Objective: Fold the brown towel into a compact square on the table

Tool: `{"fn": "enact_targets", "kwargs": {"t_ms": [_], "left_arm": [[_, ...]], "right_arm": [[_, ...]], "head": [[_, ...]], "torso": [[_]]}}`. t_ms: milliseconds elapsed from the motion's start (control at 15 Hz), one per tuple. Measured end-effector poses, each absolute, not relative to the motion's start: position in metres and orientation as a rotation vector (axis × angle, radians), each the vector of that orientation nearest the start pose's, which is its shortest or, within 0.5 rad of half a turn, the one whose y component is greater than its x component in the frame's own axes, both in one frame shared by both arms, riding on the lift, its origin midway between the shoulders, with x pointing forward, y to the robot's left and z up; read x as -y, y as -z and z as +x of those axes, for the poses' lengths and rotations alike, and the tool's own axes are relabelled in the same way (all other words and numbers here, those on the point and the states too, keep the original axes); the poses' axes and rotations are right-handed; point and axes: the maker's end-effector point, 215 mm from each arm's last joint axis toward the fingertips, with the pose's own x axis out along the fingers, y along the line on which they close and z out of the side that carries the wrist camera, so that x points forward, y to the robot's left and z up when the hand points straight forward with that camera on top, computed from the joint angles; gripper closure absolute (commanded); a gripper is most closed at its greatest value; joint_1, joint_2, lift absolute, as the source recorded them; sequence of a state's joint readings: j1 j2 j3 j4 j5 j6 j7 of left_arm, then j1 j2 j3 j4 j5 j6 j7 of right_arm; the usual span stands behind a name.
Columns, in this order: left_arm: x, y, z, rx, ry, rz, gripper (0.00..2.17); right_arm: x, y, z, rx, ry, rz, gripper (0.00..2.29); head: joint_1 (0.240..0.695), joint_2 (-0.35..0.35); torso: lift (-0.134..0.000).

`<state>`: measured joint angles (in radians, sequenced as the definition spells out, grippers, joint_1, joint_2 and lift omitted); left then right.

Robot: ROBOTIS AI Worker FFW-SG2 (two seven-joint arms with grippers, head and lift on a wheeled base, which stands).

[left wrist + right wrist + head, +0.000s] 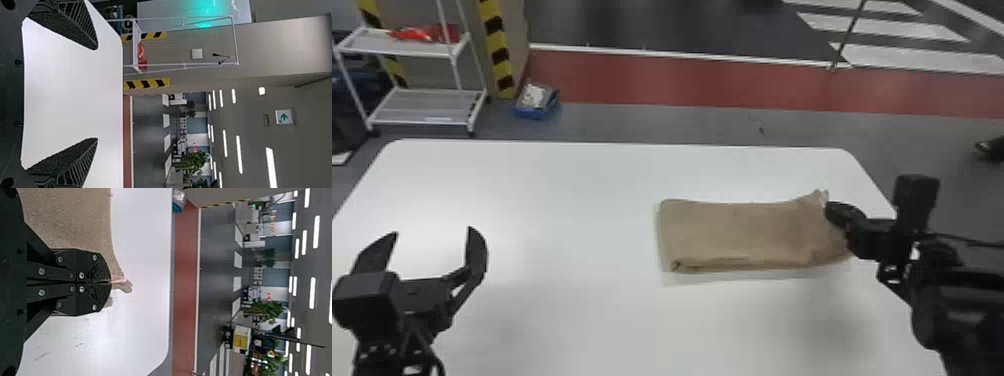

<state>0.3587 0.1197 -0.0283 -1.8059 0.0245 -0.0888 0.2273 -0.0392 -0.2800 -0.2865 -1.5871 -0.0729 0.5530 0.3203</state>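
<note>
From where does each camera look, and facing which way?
Head view: on the head, facing forward and down to the table and towel; the open left claw and the right claw show.
Left wrist view: on the left wrist, facing over the table to the white cart; the left claw shows.
Right wrist view: on the right wrist, facing over the table to the red floor strip; the right claw, shut on the towel, shows.
Head and right wrist views share the towel; head and left wrist views share the cart.

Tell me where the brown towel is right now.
In the head view, the brown towel lies right of centre on the white table, its right end at the right gripper.
</note>
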Motion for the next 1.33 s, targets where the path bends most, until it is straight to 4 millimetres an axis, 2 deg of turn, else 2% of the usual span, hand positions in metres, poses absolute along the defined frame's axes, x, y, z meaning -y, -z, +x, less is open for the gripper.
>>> {"fn": "enact_targets", "kwargs": {"t_ms": [67, 133, 200, 267, 533, 667, 800, 867, 933, 1133, 1333], "left_arm": [[-0.281, 0.376, 0.48, -0.032, -0.161, 0.083, 0.04], [-0.281, 0.377, 0.48, -0.036, -0.161, 0.083, 0.04], [-0.281, 0.377, 0.479, -0.037, -0.161, 0.083, 0.04], [-0.281, 0.376, 0.479, -0.036, -0.161, 0.083, 0.04], [-0.269, 0.367, 0.477, -0.022, -0.143, 0.072, 0.04], [-0.253, 0.365, 0.477, -0.016, -0.118, 0.059, 0.04], [-0.224, 0.361, 0.478, -0.017, -0.066, 0.028, 0.05], [-0.206, 0.362, 0.48, -0.028, -0.036, 0.007, 0.05], [-0.188, 0.361, 0.482, -0.033, -0.008, -0.009, 0.05], [-0.144, 0.36, 0.487, -0.048, 0.064, -0.061, 0.04], [-0.096, 0.373, 0.496, -0.124, 0.163, -0.132, 0.07]], "right_arm": [[0.439, 0.438, 0.561, -0.501, 0.037, -0.078, 0.0], [0.44, 0.445, 0.561, -0.51, 0.056, -0.111, 0.0], [0.441, 0.442, 0.562, -0.483, 0.067, -0.137, 0.05], [0.442, 0.433, 0.561, -0.445, 0.07, -0.138, 0.06], [0.447, 0.366, 0.536, -0.275, 0.096, -0.098, 0.06], [0.45, 0.354, 0.527, -0.253, 0.097, -0.08, 0.07], [0.456, 0.35, 0.511, -0.243, 0.099, -0.049, 0.06], [0.46, 0.351, 0.502, -0.238, 0.103, -0.035, 0.06], [0.465, 0.354, 0.494, -0.238, 0.111, -0.022, 0.06], [0.477, 0.367, 0.474, -0.233, 0.138, 0.024, 0.08], [0.479, 0.371, 0.457, -0.198, 0.147, 0.063, 0.09]], "head": [[0.695, -0.163], [0.695, -0.166], [0.695, -0.168], [0.695, -0.169], [0.695, -0.186], [0.695, -0.21], [0.695, -0.255], [0.695, -0.255], [0.695, -0.295], [0.695, -0.35], [0.695, -0.35]], "torso": [[-0.118], [-0.118], [-0.118], [-0.118], [-0.118], [-0.118], [-0.118], [-0.118], [-0.118], [-0.118], [-0.118]]}}
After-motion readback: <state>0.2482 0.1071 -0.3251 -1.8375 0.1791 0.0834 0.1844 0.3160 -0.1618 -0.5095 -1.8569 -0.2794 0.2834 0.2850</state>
